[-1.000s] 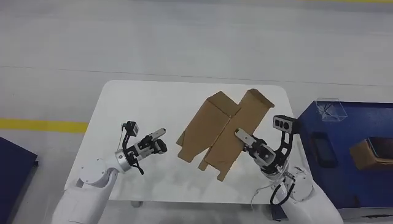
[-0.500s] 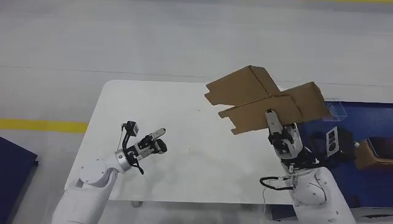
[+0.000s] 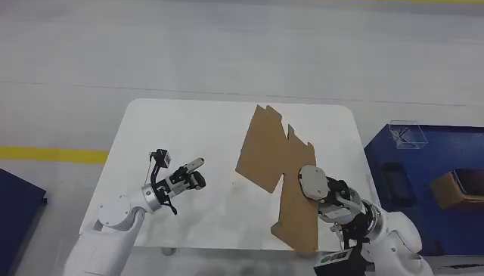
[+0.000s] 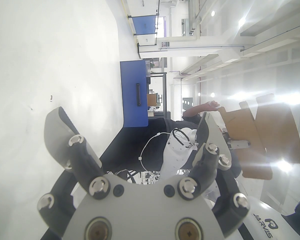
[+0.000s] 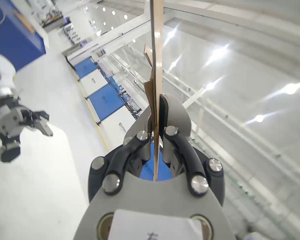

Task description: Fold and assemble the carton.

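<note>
Clamping the flattened carton point(image 3: 276, 159) by one panel, the right end effector point(image 5: 156, 116) held it raised over the counter point(image 3: 181, 125), probably to free its flaps for folding; the left end effector point(image 3: 195, 172) hovered released, well apart, seemingly ready to assist.

Carton point(image 3: 266, 153) over right half of table point(image 3: 185, 128)

Bright, even hall light with hard glare from the lamps

From above, the counter point(image 3: 189, 136) is lit flatly and pale all around the carton point(image 3: 276, 162). In the left wrist view, ceiling lamps point(image 4: 242, 21) burst into star-shaped flares beside the carton, and one washes over its edge. In the right wrist view, lamp streaks smear beside it and the roof beams bow.
</note>
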